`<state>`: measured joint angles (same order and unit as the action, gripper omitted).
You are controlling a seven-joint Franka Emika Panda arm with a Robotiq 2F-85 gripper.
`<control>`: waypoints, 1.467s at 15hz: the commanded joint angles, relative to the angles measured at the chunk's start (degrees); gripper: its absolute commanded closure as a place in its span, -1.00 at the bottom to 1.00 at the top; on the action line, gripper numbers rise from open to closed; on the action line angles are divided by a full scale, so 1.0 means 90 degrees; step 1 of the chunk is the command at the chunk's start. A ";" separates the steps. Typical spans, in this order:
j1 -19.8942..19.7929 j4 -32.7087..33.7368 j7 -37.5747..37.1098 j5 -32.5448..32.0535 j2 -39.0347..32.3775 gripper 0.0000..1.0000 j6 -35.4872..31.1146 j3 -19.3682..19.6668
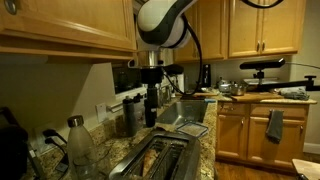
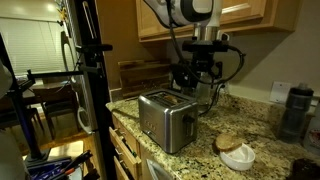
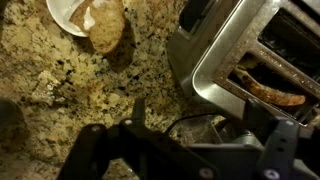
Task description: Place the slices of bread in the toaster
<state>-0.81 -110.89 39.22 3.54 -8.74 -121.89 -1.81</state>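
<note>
A robot arm's gripper point(image 2: 204, 84) hangs over a kitchen counter point(image 2: 205, 150), just behind and above a shiny silver toaster point(image 2: 165, 118) with 2 long slots on top. Its fingers are spread wide apart and hold nothing. The wrist view looks down past the dark gripper at the toaster on the right, where 1 golden-brown slice of bread point(image 3: 268, 93) already lies in a slot. Judging by this, the task is partly done. The bread on the bowl point(image 3: 103, 25) waits to be picked up: at least 1 tan slice, though the exact number cannot be told. The small white bowl point(image 2: 240, 158) sits on the counter to the right of the toaster, near the front edge and well apart from the gripper. Fetching that bread and dropping it into the free slot seems to be what is left. The counter is speckled brown-and-cream granite. Warm honey-coloured wooden cabinets point(image 1: 60, 25) hang above it and stand below. A clear bottle point(image 1: 78, 140) stands near the toaster, and a dark jug point(image 2: 295, 108) stands at the far right. The room is dim.
</note>
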 commanded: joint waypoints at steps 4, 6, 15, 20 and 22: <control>-0.0310 0.0010 -0.0647 0.0500 -0.0161 -1.00 -0.0304 0.0149; -0.0390 -0.0003 -0.0837 0.0652 -0.0178 -1.00 -0.0409 0.0196; -0.0524 -0.0083 -0.1991 0.0677 -0.0269 -1.00 -0.0720 0.0400; -0.0499 -0.0074 -0.2835 0.0418 -0.0333 -1.00 -0.0685 0.0526; -0.0503 -0.0070 -0.3039 0.0359 -0.0383 -1.00 -0.0679 0.0555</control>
<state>-5.45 -110.87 16.08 8.61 -12.00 -126.92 2.65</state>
